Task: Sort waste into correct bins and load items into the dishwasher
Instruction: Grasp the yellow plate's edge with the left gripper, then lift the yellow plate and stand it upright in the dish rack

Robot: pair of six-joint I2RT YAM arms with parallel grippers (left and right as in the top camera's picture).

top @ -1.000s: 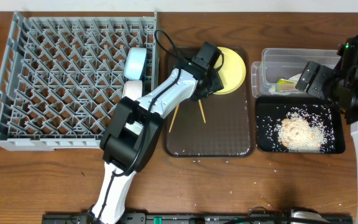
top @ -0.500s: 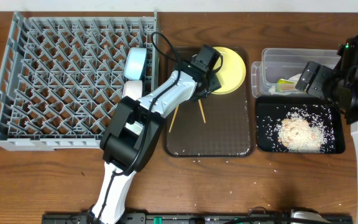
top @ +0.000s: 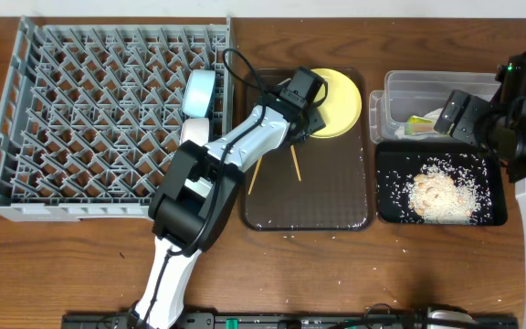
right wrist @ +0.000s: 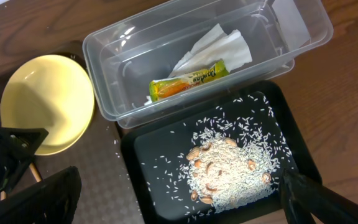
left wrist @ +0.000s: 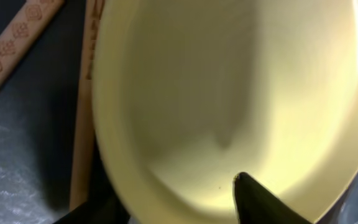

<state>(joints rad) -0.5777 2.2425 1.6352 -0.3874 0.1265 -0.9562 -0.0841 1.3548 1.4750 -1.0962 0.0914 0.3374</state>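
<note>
Yellow plate sits at far right of the brown serving tray, mid table. L gripper is at the plate's left rim. In the L wrist view one finger is inside the dish and the other is outside it, so the jaws straddle the rim, part open. Can't tell if the pads press the rim yet. Can't tell if the plate is lifted or flat.

Two wooden chopsticks lie on the brown tray near the plate, one just right of the L arm and one partly under the arm. The wrist view shows a patterned stick right beside the plate's edge.

Grey dish rack is at far left. A light blue bowl stands on edge at its right side. A white item sits just nearer, half hidden by the arm, so can't tell if it's a cup or a bowl. Stray rice grains dot the brown tray's right edge.

R gripper hangs over the bins at right, jaws spread wide, nothing in them.

Clear tub at far right holds the green-and-yellow wrapper and the white paper scrap, touching each other. Black tray lies just nearer, touching the tub, w/ a pile of rice and food scraps in the middle and loose grains around. A few grains lie on the table by the near edge of the brown tray.
</note>
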